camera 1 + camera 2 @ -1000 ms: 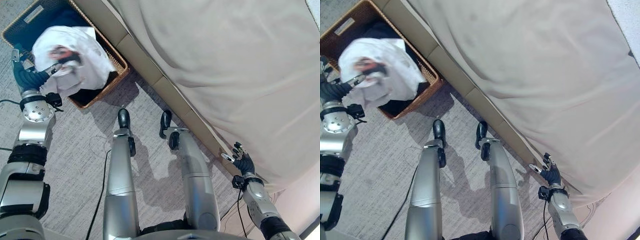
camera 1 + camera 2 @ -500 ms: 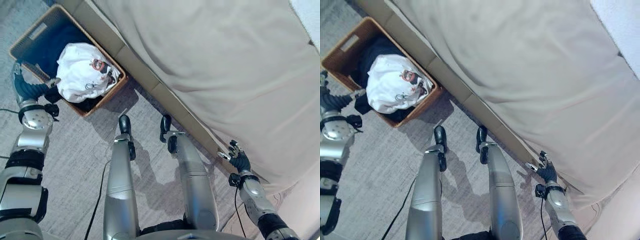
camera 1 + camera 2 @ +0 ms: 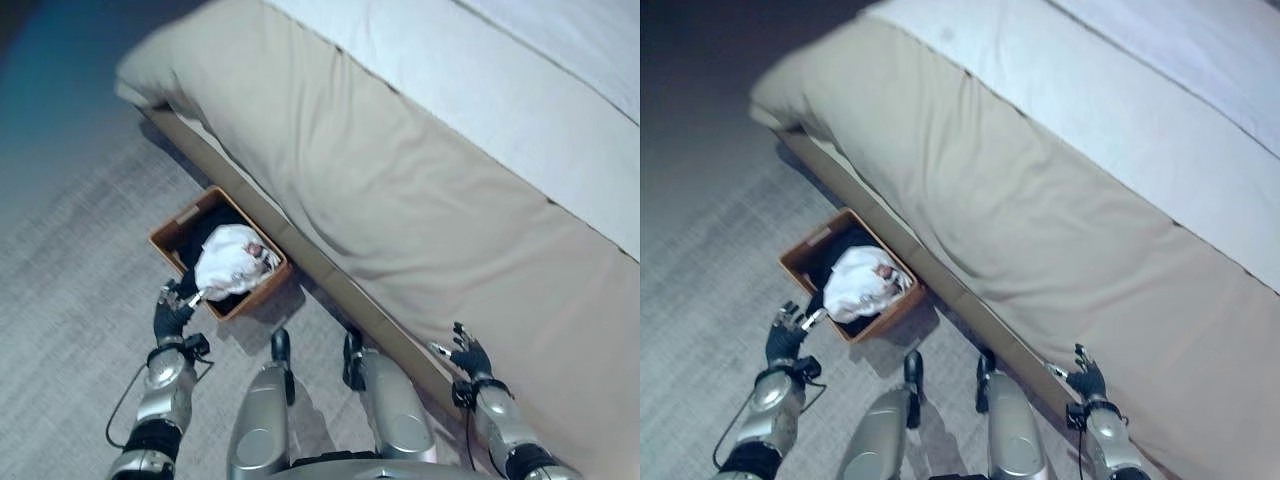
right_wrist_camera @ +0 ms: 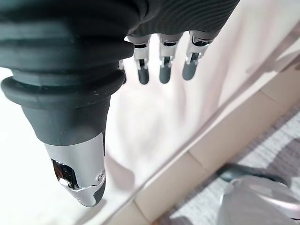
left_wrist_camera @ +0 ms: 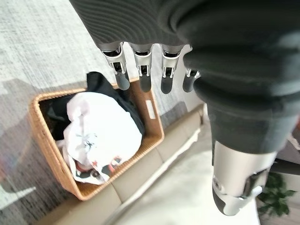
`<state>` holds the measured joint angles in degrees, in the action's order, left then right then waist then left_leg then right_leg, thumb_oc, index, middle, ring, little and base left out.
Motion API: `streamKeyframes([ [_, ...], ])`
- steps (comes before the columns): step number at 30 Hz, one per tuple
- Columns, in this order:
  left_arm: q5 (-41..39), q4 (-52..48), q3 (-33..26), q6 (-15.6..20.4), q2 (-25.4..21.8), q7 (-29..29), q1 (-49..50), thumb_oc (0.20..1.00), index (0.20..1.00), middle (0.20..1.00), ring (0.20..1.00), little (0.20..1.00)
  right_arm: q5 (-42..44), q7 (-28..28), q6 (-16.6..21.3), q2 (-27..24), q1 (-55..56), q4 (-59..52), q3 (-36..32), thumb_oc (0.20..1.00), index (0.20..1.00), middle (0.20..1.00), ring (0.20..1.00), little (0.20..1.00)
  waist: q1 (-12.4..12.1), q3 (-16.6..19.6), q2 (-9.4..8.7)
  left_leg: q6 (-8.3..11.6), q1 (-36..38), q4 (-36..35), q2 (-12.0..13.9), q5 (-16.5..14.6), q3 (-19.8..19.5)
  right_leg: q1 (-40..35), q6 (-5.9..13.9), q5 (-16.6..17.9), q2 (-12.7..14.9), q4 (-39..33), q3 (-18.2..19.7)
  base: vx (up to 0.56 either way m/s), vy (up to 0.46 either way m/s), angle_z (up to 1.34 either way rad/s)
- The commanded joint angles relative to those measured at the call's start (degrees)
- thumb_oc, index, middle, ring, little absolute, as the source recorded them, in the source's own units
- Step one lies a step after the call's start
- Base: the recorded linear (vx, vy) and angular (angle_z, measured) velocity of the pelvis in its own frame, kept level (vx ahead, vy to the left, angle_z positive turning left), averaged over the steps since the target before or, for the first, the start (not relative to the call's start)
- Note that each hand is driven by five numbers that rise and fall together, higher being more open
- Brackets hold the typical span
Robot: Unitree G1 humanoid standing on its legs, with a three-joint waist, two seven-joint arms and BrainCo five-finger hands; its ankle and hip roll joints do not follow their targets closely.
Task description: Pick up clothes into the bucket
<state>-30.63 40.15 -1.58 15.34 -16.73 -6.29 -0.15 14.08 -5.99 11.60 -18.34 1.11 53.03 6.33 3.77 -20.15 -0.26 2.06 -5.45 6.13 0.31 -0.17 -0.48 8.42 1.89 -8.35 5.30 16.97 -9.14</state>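
A grey carpet (image 3: 70,250) carries a brown wicker basket (image 3: 170,232), set right against the base of a bed (image 3: 420,200) covered with a beige sheet (image 3: 380,190).

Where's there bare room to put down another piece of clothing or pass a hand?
The basket is crowded: a white garment lies over dark clothes. Bare carpet stretches beside the basket, away from the bed. The left hand, fingers open, hovers there.
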Motion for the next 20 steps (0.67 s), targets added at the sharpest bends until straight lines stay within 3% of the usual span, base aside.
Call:
streamKeyframes([
  [1, 2.6, 4.7, 1.1, -0.7, -0.6, 4.6, 1.3, 1.0, 1.0, 1.0, 1.0, 1.0, -2.6, 1.2, -0.7, -2.4, 1.1, 0.3, -1.5, 1.0, 1.0, 1.0, 1.0, 1.0, 0.2, 6.1, 0.28, 1.38, 1.3, 1.2, 0.6, -1.4, -1.1, -3.4, 3.57, 5.3, 0.6, -8.6, 0.2, 0.1, -0.066, 0.02],
  [6, 7.8, 11.2, 3.1, -2.7, 1.7, 7.0, 3.8, 1.0, 1.0, 1.0, 1.0, 1.0, -2.4, 2.1, -1.4, -1.3, 2.2, 2.4, -2.3, 1.0, 1.0, 1.0, 1.0, 1.0, -0.1, 9.9, 0.29, 1.69, 5.0, -0.5, 1.2, -1.2, -0.5, -8.4, 3.41, 5.5, -0.2, -12.4, -0.2, 0.05, -0.04, 0.04],
  [9, 11.4, 20.8, 2.4, -4.6, 4.6, 6.7, 4.4, 1.0, 1.0, 1.0, 1.0, 1.0, -2.0, 2.7, -2.1, 0.2, 2.1, 6.2, -2.3, 1.0, 1.0, 1.0, 1.0, 1.0, -0.6, 12.4, 0.09, 1.7, 7.4, -1.2, 1.3, -1.7, -0.1, -11.7, 3.25, 5.5, -0.4, -14.5, -0.3, 0.05, -0.033, 0.0],
  [14, 11.2, 27.3, 0.5, -6.3, 7.1, 5.7, 5.3, 1.0, 1.0, 1.0, 1.0, 1.0, -1.5, 2.5, -2.9, 1.5, 1.5, 7.9, -2.2, 1.0, 1.0, 1.0, 1.0, 1.0, -1.3, 13.3, -0.26, 1.56, 9.2, -1.0, 1.2, -2.2, 0.0, -14.1, 3.07, 5.2, -0.3, -15.1, -0.6, 0.02, -0.01, 0.0],
  [20, 17.0, 26.7, 4.1, -6.0, 7.6, 5.7, 5.2, 1.0, 1.0, 1.0, 1.0, 1.0, -1.2, 3.6, -3.6, 3.0, 1.8, 11.7, -1.2, 1.0, 1.0, 1.0, 1.0, 1.0, -1.4, 14.6, -0.46, 1.29, 11.6, -1.3, 0.9, -3.2, 0.2, -17.2, 3.07, 4.8, -0.1, -16.2, -0.7, 0.04, -0.016, 0.01],
])
